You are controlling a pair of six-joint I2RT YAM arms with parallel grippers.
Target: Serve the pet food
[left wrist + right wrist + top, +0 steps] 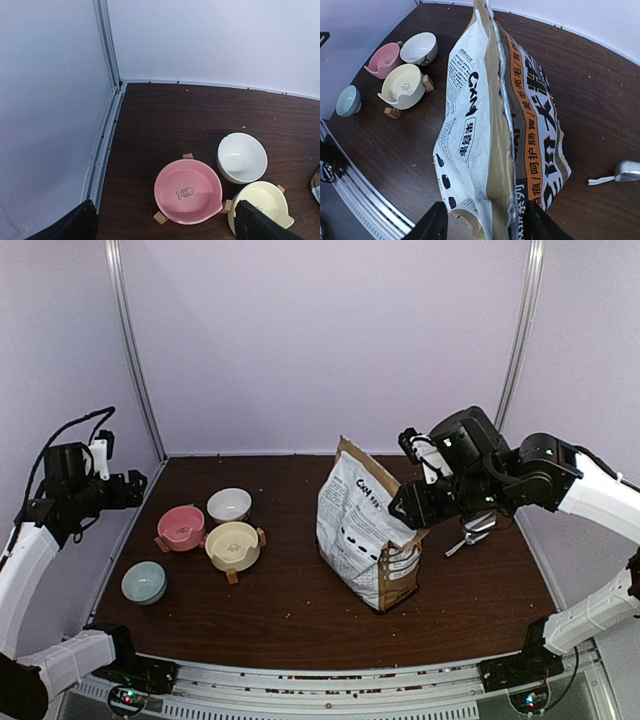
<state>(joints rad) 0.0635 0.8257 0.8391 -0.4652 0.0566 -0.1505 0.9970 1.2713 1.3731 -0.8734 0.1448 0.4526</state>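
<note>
On the dark brown wooden table [300, 610] we see four bowls grouped at left and a tall brown-and-white paper bag [365, 530] standing upright right of centre. The pink bowl with a fish-bone print [187, 192], the round white bowl [242, 157] and the cream bowl with a paw print [405, 87] sit close together, and each shows a bare interior. The pale blue-green bowl [144, 582] stands apart, nearer the front edge, and also looks bare. The bag's mouth is pressed to a narrow slit with silver lining at its edge, so we cannot see inside.

The pet food [187, 90] appears only as tiny loose specks scattered on the tabletop, probably stray pellets. A silver metal scoop [625, 171] lies on the table just right of the bag.

The left gripper [138, 485] hovers beyond the table's left edge, its fingers spread wide with nothing between them. The right gripper [489, 222] straddles the bag's top edge, but we cannot tell whether its fingers clamp the paper.
</note>
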